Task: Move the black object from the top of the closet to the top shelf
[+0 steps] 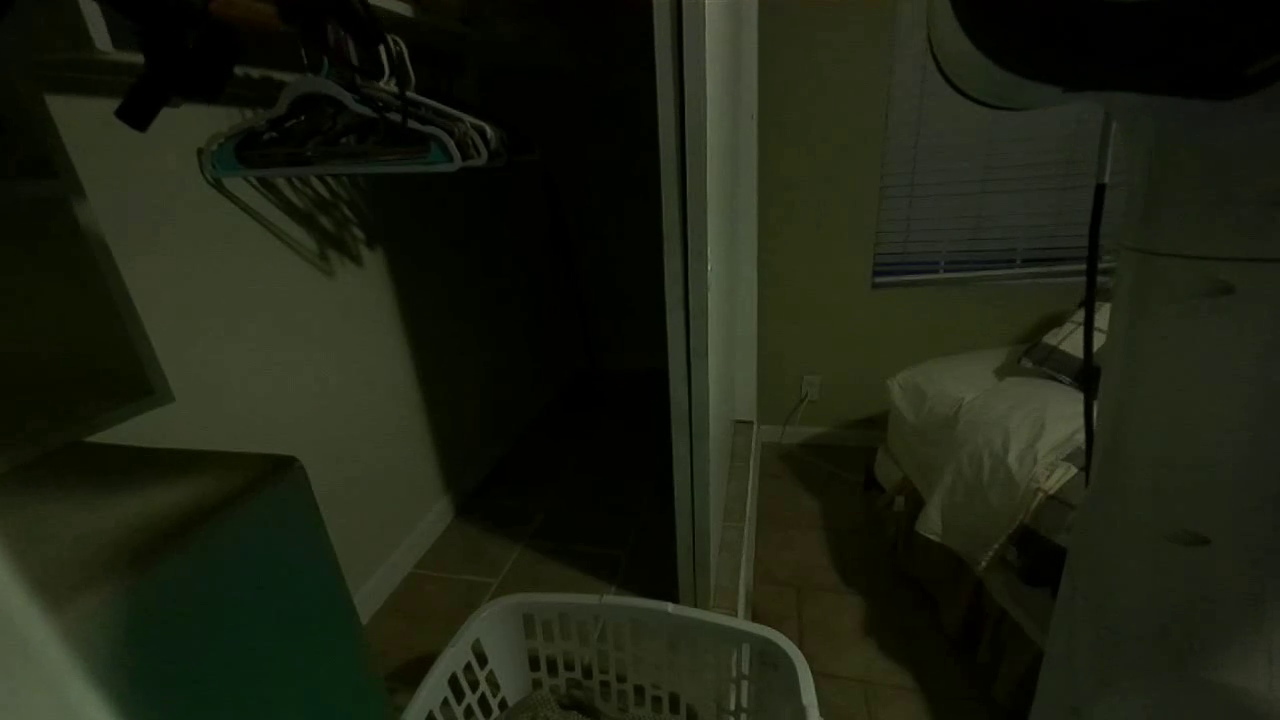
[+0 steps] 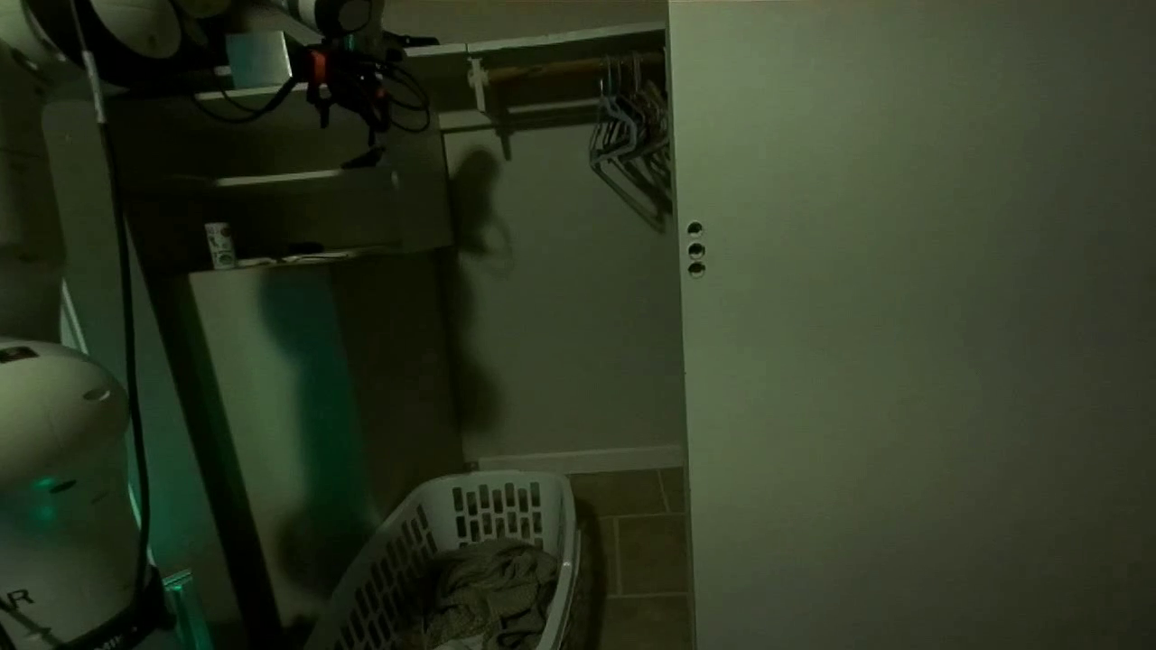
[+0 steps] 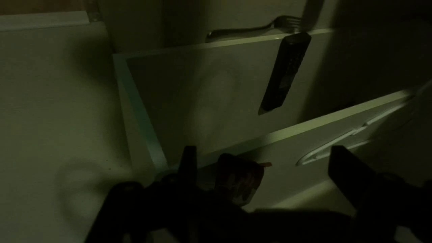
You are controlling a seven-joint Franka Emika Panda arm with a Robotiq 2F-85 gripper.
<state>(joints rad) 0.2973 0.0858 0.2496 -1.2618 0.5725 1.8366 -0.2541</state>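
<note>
1. The black object [image 3: 285, 72], long and narrow with what look like rows of buttons, lies on a pale panel [image 3: 209, 101] in the wrist view, slanted so that its far end points right.
2. It is ahead of the end effector [image 3: 265, 156] and apart from it; in that view it falls between the lines of the two fingertips, nearer the one at the picture's right.
3. The end effector is released, its fingers [image 3: 189, 165] spread wide.
4. A fork [image 3: 241, 32] lies along the panel's far edge, tines close to the black object's far end; whether they touch, I cannot tell.
5. Beyond the panel's near edge, a dark red item [image 3: 239, 179] shows between the fingers, too dim to name; a white hanger-like loop [image 3: 337, 139] is to its right.
6. In an exterior view, the end effector hangs in front of the shelves [image 2: 298, 178] of the closet [image 2: 560, 298]; a patterned can [image 2: 219, 246] stands upright on a lower one.
7. Both exterior views show clothes hangers [image 2: 632, 144] on a rail and, below, a white laundry basket [image 1: 590, 604] with cloth [image 2: 497, 578] inside.
</note>
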